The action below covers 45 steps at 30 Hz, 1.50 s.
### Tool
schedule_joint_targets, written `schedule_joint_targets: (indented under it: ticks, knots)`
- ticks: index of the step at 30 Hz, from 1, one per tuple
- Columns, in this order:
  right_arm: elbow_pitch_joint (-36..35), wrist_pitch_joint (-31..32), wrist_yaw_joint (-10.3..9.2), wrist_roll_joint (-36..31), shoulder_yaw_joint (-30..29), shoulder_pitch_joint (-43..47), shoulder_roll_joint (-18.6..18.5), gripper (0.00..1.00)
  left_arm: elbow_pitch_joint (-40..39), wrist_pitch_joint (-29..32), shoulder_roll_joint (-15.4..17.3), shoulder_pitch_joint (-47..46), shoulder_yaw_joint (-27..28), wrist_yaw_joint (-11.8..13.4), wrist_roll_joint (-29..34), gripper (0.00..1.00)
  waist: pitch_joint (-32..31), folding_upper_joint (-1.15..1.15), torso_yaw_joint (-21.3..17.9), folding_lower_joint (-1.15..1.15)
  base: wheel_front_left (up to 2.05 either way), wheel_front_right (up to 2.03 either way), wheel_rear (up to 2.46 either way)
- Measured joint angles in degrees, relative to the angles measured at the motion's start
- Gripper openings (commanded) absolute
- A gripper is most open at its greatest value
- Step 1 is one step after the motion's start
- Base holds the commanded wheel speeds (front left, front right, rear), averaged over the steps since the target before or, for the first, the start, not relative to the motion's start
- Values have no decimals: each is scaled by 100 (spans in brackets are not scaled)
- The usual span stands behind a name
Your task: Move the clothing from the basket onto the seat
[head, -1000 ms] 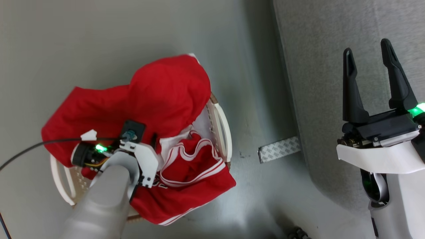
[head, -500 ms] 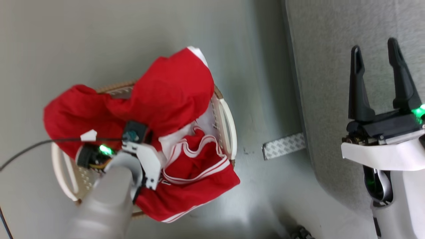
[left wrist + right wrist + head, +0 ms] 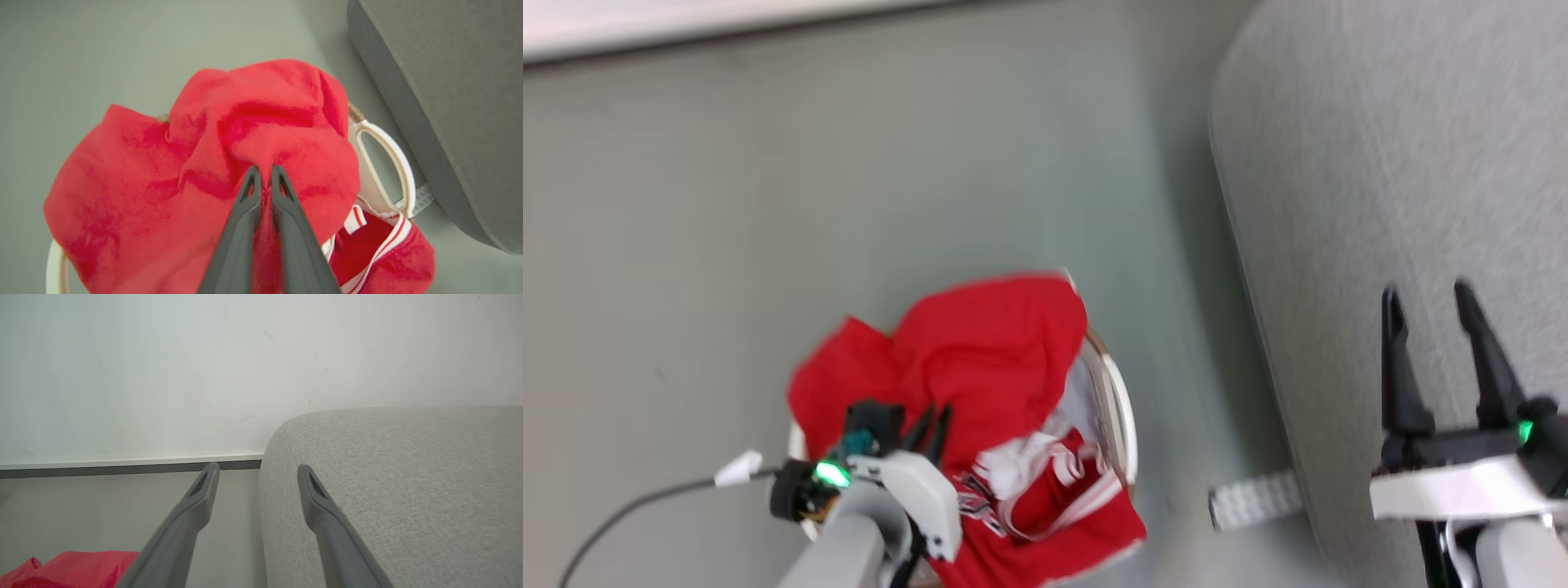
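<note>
Count of items: one basket (image 3: 1123, 412), one seat (image 3: 1380, 163), two grippers, and clothing (image 3: 992, 351) of which two red pieces can be told apart. Whether more lie beneath cannot be told.

Clothing: all of it is in or on the basket, heaped above the rim. The plain garment (image 3: 265, 118) lies on top and spills over the basket's left side. The striped garment (image 3: 380, 249) — red with white banded trim — hangs over the rim nearest the seat. None of it is on the seat.

Basket: stands on the floor (image 3: 768, 204), just beside the seat and not touching it. One white handle (image 3: 386, 163) is exposed on the seat side.

Left gripper (image 3: 265, 169): the fingers are closed together, with a raised fold of the plain garment pinched between them.

Right gripper (image 3: 1425, 298): its two fingers are spread apart with nothing between them, held above the seat's edge, well apart from the basket.

Other: one strip of tape (image 3: 1252, 500) lies on the floor against the seat's base. A wall (image 3: 163, 375) stands behind the seat.
</note>
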Motion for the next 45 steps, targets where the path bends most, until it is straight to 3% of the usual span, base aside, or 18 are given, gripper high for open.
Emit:
schedule_joint_targets:
  ticks: [12, 20, 31, 45]
  knots:
    - [256, 1, 0, -233, -142, 1117, 0, 100, -1951, 16, -8, 1217, -244, 424, -660, 0, -1980, 0, 526, -2, 0, 0, 0]
    - [326, 1, 0, -266, -102, 1321, 1, 100, -3186, 412, 181, 1515, -170, 667, -725, 0, -2829, 0, 752, -2, 0, 0, 0]
    - [356, 1, 0, -310, -118, 1553, 0, 100, -4689, 1076, 594, 1581, -83, 857, -744, 0, -3185, 0, 736, -1, 0, 0, 0]
    - [386, 1, 0, -366, -77, 1658, 0, 100, -5398, 1552, 875, 1498, -67, 857, -793, 0, -3337, 0, 543, 0, 0, 0, 0]
